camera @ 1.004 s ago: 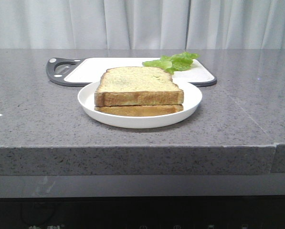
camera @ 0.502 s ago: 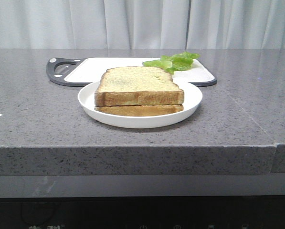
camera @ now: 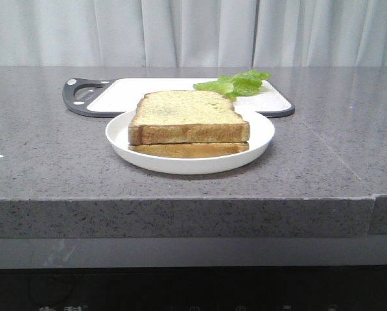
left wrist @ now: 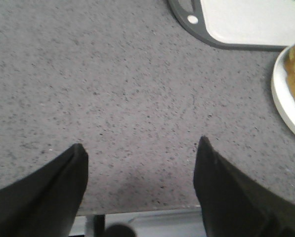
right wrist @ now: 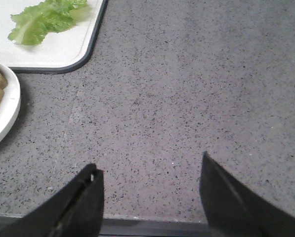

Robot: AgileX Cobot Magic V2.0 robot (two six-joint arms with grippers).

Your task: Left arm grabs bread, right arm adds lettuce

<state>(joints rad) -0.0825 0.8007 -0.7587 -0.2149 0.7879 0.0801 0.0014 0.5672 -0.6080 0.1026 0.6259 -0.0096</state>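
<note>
The bread [camera: 188, 116], a thick toast slice with a brown crust, lies on top of a thinner slice [camera: 188, 149] on a white plate [camera: 264, 133]. The lettuce [camera: 235, 84] lies on the far right part of a white cutting board [camera: 148, 85]; it also shows in the right wrist view [right wrist: 43, 19]. Neither arm shows in the front view. My left gripper [left wrist: 141, 150] is open and empty over the bare counter near its front edge, left of the plate [left wrist: 285, 98]. My right gripper [right wrist: 149, 170] is open and empty over the counter, right of the plate [right wrist: 4, 111].
The grey speckled counter [camera: 44, 162] has its front edge close under both grippers. The cutting board has a dark grey rim and handle [camera: 80, 94] at its left end, also seen in the left wrist view [left wrist: 191, 17]. A white curtain hangs behind.
</note>
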